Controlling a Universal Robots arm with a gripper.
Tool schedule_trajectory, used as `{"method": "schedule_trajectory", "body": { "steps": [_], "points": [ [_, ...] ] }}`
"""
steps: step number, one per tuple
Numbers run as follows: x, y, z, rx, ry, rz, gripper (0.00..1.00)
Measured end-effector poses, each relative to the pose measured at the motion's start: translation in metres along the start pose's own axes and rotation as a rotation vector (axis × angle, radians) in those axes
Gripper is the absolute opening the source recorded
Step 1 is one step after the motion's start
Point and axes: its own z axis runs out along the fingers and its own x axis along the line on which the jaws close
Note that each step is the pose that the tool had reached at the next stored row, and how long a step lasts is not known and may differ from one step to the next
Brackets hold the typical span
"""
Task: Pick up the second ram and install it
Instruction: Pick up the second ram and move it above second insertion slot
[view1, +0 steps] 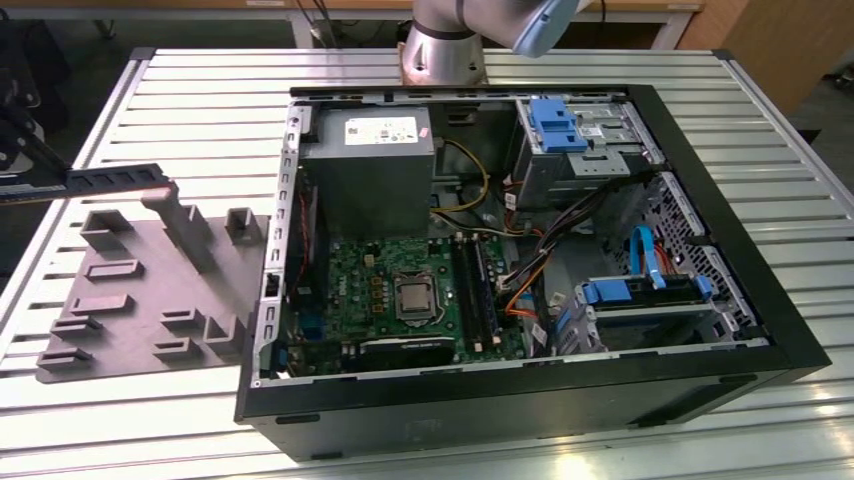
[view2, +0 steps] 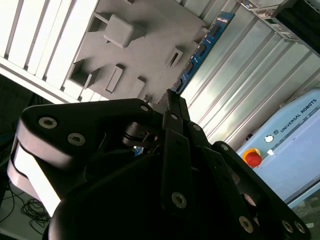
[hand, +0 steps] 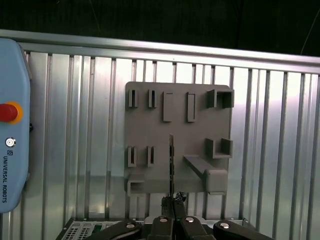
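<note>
hanging over the grey fixture plate (view1: 134, 300), the second ram (view1: 118, 180) sits lengthwise above its blocks (view1: 178, 215), bare slatted table (view1: 200, 100) open around the plate's edges, the open computer case (view1: 534, 405) just beside it; the gripper (hand: 172, 199) is pinched nearly closed, clamping the ram near its middle.

1. A silver table of ribbed aluminium slats (view1: 160, 110) carries the whole scene, its long grooves running side by side.
2. Light falls on the slats in soft pale bands, brightest in the second wrist view.
3. In the exterior view, a bench with a brown wooden top and white frame (view1: 627, 8) stands beyond the table's far edge. A brown wooden panel (view1: 787, 45) is near it at the exterior view's right.
4. In the first wrist view, a dark unlit area (hand: 150, 20) lies past the table's rim.
</note>
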Motion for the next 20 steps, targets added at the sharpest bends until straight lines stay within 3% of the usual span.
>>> {"method": "schedule_trajectory", "body": {
  "steps": [20],
  "points": [
    [0.0005, -0.0132, 0.0005, -0.0001, 0.0000, 0.000, 0.12]
  ]
}}
